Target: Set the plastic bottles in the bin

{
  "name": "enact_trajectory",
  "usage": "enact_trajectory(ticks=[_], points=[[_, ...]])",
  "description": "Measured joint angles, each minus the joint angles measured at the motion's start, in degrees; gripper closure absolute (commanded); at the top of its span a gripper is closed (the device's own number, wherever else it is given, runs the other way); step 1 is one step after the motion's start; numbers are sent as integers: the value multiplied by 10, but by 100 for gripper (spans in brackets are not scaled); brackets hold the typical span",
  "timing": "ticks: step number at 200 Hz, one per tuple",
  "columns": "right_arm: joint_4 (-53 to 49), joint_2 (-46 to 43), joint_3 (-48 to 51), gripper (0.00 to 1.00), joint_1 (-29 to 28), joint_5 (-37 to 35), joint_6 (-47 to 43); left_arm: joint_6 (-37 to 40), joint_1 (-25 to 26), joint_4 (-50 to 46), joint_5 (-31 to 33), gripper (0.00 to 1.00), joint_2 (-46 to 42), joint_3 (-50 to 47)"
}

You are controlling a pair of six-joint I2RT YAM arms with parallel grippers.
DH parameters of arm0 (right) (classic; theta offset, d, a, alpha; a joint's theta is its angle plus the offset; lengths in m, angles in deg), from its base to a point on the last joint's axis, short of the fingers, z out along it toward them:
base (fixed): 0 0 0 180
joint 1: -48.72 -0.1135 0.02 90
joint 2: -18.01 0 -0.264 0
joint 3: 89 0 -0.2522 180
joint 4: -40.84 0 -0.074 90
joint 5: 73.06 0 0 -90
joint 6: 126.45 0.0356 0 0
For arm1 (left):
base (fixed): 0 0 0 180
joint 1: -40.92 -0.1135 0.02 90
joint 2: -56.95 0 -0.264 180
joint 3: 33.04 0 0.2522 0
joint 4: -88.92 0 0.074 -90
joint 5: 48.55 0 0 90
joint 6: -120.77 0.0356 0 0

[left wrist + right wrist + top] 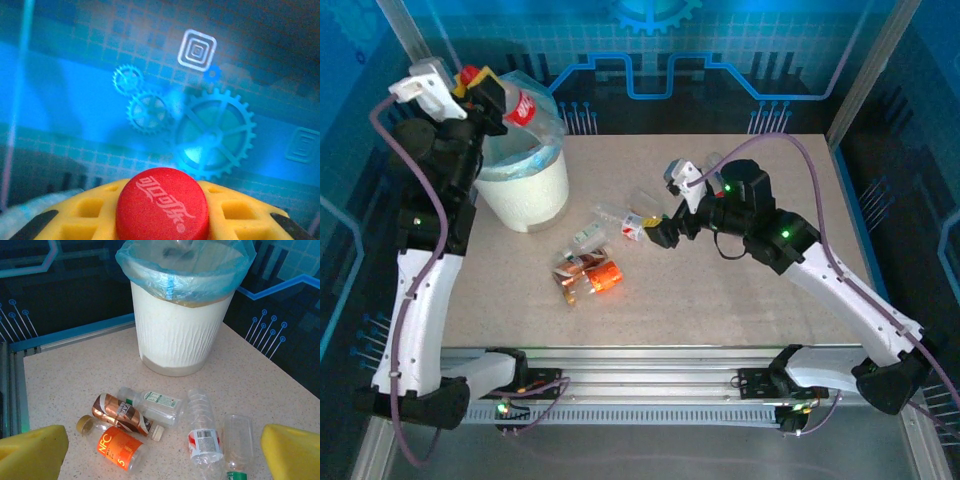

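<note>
A speckled beige table (740,290) sits inside blue-lit walls (720,60) printed with gears and circuit lines, and a ribbed metal rail (650,360) runs along its near edge. Above the far left corner, the left gripper (468,82) is clamped on the neck of a red-capped bottle (515,103), its yellow fingers either side of the cap, and the bottle hangs tilted over the bin (525,195). The bin is a round white bucket with faintly rippled walls, lined with a thin, crinkled light-blue bag (150,270). It stands on the table near that corner. Left of the table's middle lies a loose cluster: a crushed copper-brown bottle (120,412), an orange bottle (120,450) just beside it, a small gold cap (85,424), a clear bottle with a green-and-white label (157,405), then a ribbed clear bottle (202,432) with a red-and-white label and another clear bottle (237,437) alongside. The right gripper (162,460) hovers at the cluster's right, jaws spread wide and holding nothing.
</note>
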Motion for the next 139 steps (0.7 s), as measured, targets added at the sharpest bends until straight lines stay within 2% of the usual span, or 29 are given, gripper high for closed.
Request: enact_trajectory(ticks=[37,80,139], points=[[-12,-24,24,0,-5,-13,-6,59,-44,-11,32,100,47,44],[-24,-44,36,0,-8,-28,-12,96,-76,-32,38,100,89,48],[-43,-49,42,0,-31,-42,-23,158,-83,-24,36,100,97,-58]])
